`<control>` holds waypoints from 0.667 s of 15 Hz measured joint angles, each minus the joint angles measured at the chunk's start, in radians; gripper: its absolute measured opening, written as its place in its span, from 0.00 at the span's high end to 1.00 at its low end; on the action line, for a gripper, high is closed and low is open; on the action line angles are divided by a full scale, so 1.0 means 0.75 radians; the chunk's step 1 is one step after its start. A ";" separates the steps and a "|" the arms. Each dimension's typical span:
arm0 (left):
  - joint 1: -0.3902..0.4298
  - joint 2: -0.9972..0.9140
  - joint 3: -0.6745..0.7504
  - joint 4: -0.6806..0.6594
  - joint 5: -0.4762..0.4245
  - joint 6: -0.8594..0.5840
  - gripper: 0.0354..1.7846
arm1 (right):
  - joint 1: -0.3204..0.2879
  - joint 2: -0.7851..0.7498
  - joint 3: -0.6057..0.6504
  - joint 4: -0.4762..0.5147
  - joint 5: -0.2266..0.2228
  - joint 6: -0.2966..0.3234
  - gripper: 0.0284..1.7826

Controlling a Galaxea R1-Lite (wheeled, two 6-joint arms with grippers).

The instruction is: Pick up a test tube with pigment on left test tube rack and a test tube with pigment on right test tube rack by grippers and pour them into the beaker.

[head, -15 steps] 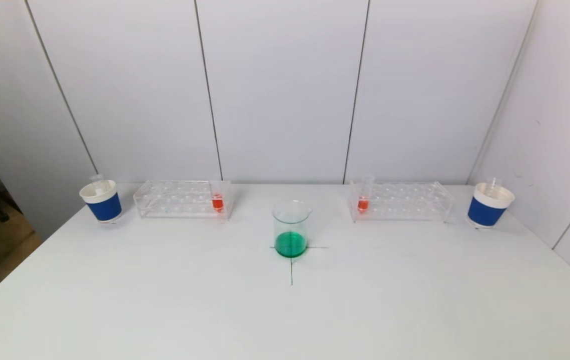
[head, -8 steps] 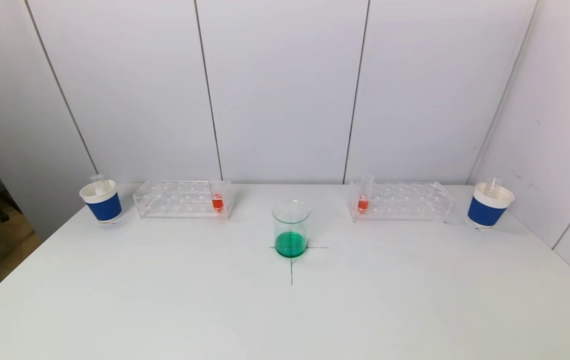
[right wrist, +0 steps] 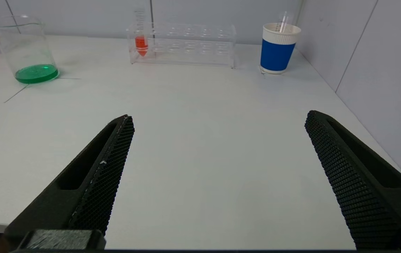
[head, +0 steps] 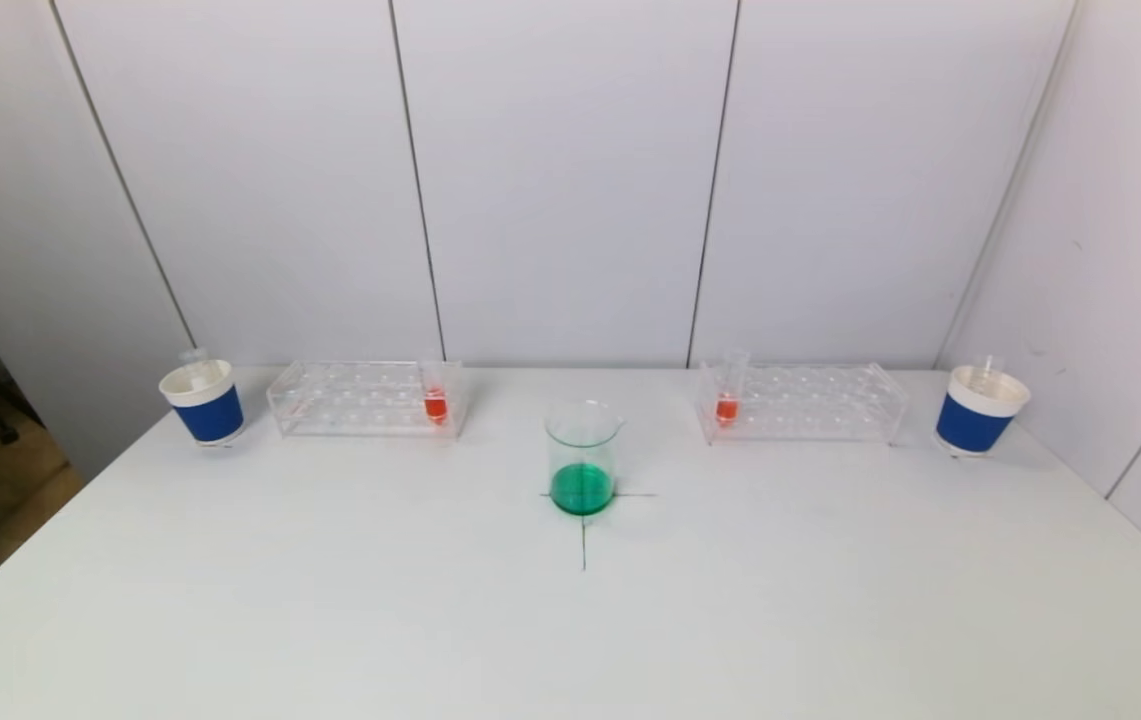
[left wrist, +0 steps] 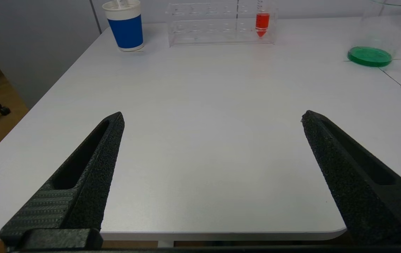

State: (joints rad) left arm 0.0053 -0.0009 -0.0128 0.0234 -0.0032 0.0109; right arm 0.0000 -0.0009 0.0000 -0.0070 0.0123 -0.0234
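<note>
White table [head: 330, 600] sitting under both arms, left gripper [left wrist: 212, 117] and right gripper [right wrist: 219, 117] hovering at near edge, jaws gaping wide, holding nothing.

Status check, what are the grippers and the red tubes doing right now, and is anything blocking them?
Left gripper and right gripper open, empty, at near table edge. Red tubes racked. Beaker centred. Path unobstructed.

Bright, even overhead light; soft faint shadows on white table [head: 330, 600]; sharp focus, no glare.
</note>
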 joint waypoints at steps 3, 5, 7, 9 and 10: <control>0.001 0.000 0.000 -0.001 0.001 0.000 0.01 | 0.000 0.000 0.000 0.001 -0.001 0.010 0.01; 0.001 0.000 0.000 -0.001 0.001 0.000 0.01 | 0.000 0.000 0.000 0.001 -0.002 0.011 0.01; 0.001 0.001 0.000 -0.001 0.000 0.000 0.01 | 0.000 0.000 0.000 0.000 -0.010 0.012 0.01; 0.001 0.001 0.000 -0.001 0.001 0.000 0.01 | 0.000 0.000 0.000 0.001 -0.010 0.014 0.01; 0.001 0.001 0.000 -0.001 -0.001 0.000 0.01 | 0.000 0.000 0.000 0.001 -0.010 0.015 0.01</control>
State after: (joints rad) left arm 0.0057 -0.0004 -0.0128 0.0226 -0.0036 0.0109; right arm 0.0000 -0.0009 0.0000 -0.0062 0.0051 -0.0119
